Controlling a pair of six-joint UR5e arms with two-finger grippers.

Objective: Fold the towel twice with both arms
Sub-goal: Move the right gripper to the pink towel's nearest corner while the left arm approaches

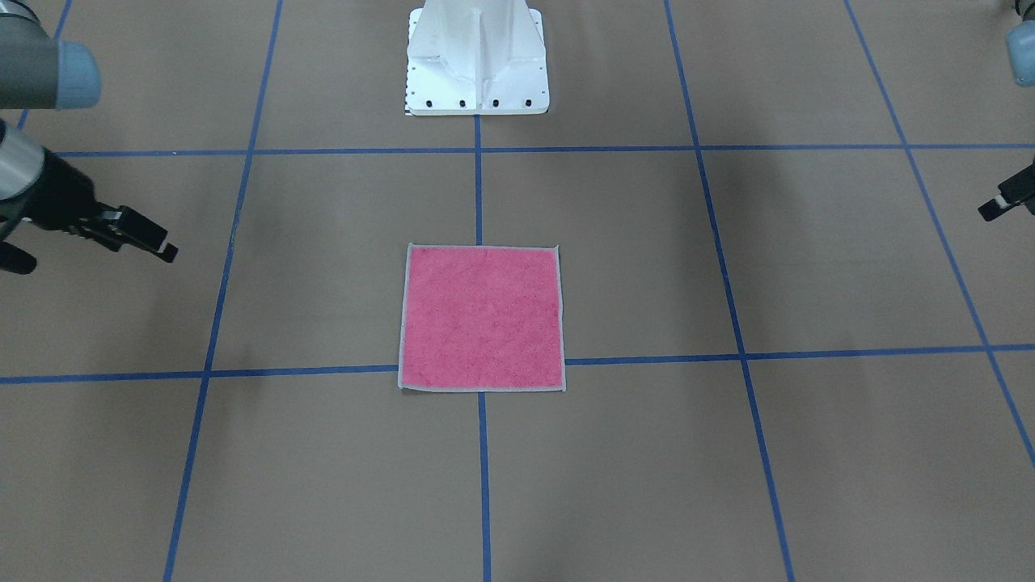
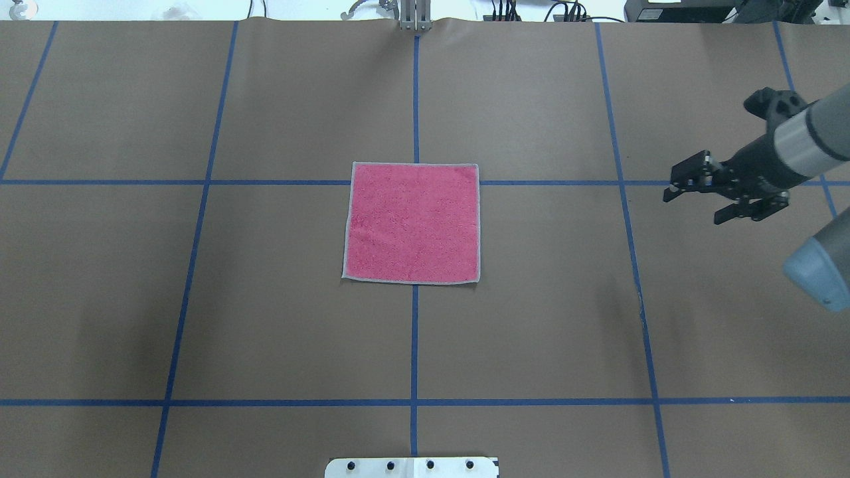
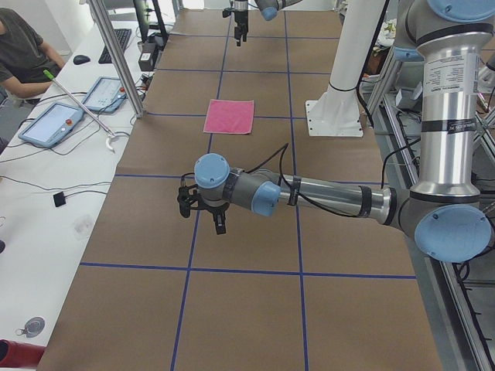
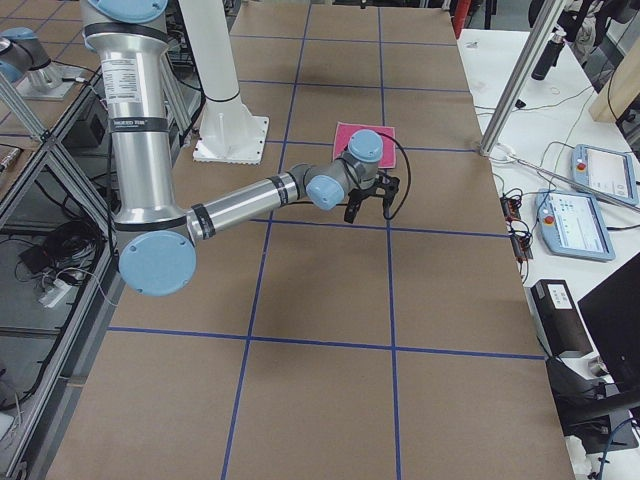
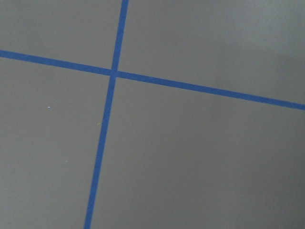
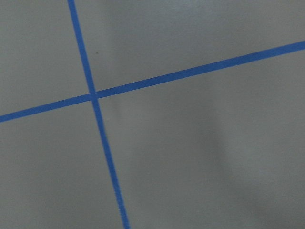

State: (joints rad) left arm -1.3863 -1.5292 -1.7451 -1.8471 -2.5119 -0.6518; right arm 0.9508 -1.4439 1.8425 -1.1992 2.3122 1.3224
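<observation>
Towel (image 2: pixel 412 222) lay flat and unfolded, pink face up, pale grey border showing on all four edges, near the middle of the brown table (image 2: pixel 531 332). It sat over a crossing of the blue tape lines (image 2: pixel 414 345), in front of the white pedestal base (image 1: pixel 477 56) and apart from it. Right gripper (image 2: pixel 692 207) hung over the table well off to the towel's right side, fingers apart, nothing between them, not touching the cloth. Left gripper (image 3: pixel 203 219) hung well off to the towel's other side, also clear of it; only one finger (image 1: pixel 999 204) poked in at the edge of the front view, but its fingers were apart. Both wrist views showed only bare brown surface with a tape crossing. A person (image 3: pixel 23 46) sat at the white side bench (image 3: pixel 46 193) beyond the table's far edge.
</observation>
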